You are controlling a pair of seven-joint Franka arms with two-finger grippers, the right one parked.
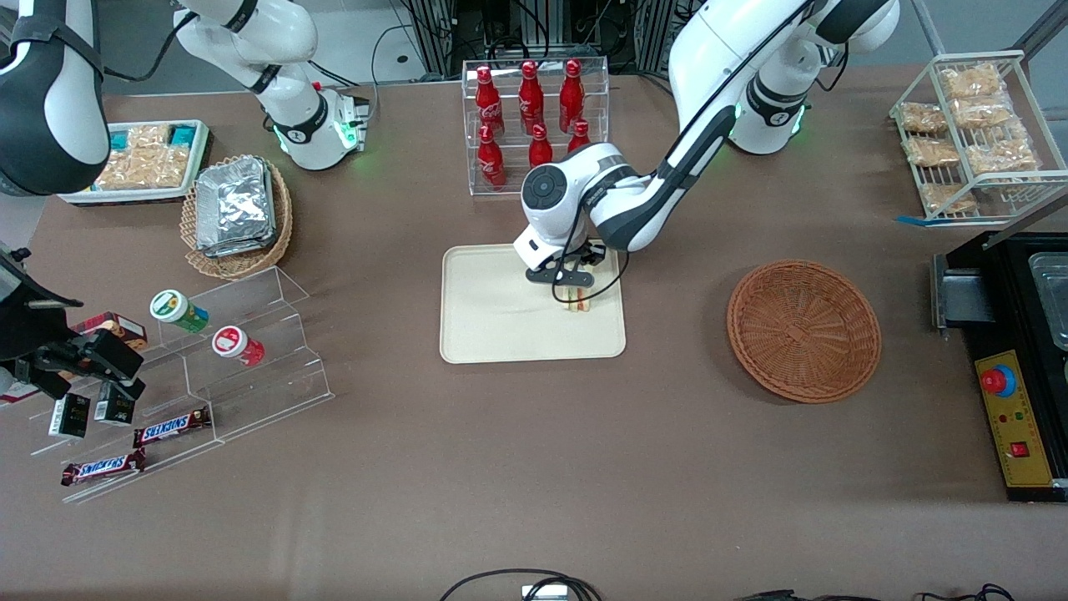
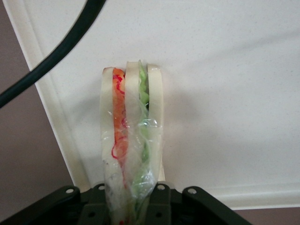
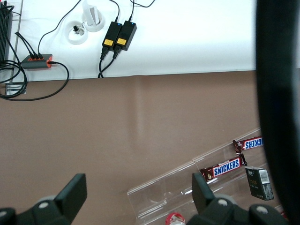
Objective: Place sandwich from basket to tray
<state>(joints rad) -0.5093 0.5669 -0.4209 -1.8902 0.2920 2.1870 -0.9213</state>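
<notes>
Front view: my gripper [image 1: 574, 288] sits low over the tray [image 1: 492, 321] at frame centre, fingers closed on the sandwich [image 1: 576, 304], which I judge is touching or just above the tray near its rim. The basket [image 1: 803, 330], centre right, holds nothing.

Wrist view: the sandwich [image 2: 131, 140] stands on edge, pinched at its narrow end, tray [image 2: 225, 70] beneath.

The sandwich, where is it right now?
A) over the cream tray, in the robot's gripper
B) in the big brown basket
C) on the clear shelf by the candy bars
A: the gripper is shut on the sandwich right over the tray, and the basket has nothing in it.
</notes>
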